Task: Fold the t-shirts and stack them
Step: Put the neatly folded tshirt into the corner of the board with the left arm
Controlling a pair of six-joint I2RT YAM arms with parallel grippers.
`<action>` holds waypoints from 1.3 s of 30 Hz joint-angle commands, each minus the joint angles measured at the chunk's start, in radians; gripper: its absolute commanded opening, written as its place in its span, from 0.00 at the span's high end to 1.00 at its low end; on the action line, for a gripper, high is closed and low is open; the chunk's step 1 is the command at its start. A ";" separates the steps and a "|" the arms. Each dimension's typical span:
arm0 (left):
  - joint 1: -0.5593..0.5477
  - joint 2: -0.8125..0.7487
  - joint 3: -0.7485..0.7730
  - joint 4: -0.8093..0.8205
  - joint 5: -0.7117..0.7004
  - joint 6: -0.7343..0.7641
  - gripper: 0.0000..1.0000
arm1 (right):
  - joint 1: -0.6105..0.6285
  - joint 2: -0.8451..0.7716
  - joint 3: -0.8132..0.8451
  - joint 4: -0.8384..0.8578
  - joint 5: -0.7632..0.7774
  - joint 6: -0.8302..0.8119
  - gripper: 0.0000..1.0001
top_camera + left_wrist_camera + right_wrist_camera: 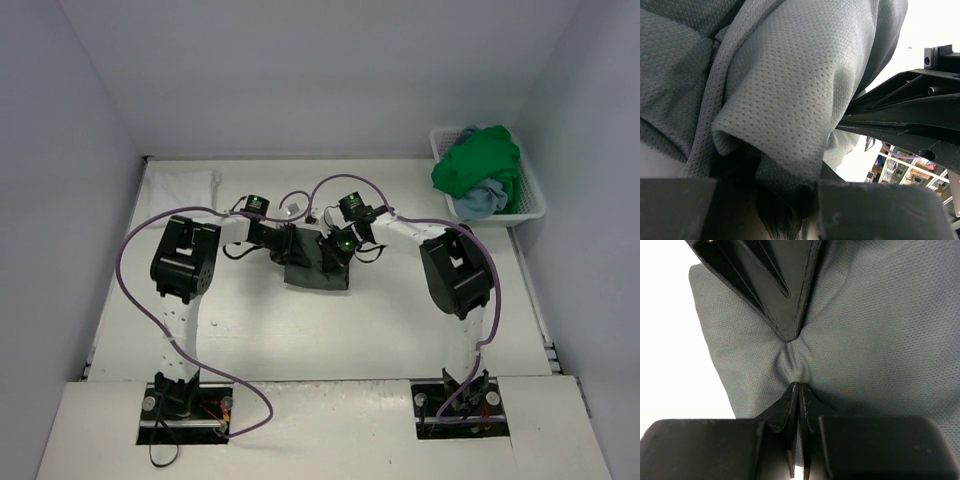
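Observation:
A dark olive-grey t-shirt point(316, 272) lies bunched at the middle of the table, and both grippers meet on it. My left gripper point(284, 243) is on its left edge. In the left wrist view a thick fold of the mesh cloth point(790, 85) is squeezed between the fingers point(875, 210). My right gripper point(334, 262) is at its upper right, and its fingertips point(792, 392) are pressed together on a puckered pinch of the same shirt point(865, 330). A folded white t-shirt point(183, 186) lies at the back left. A bright green t-shirt point(480, 165) and a light blue one point(480, 200) sit in the basket.
The white slatted basket point(530, 195) stands at the back right corner against the wall. Purple cables point(135, 250) loop from both arms over the table. White walls close in the table on the left, back and right.

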 commanded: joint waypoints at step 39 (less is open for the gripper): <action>0.303 0.125 0.932 -0.832 -0.123 0.494 1.00 | -0.222 -0.263 -0.028 0.009 0.000 -0.061 1.00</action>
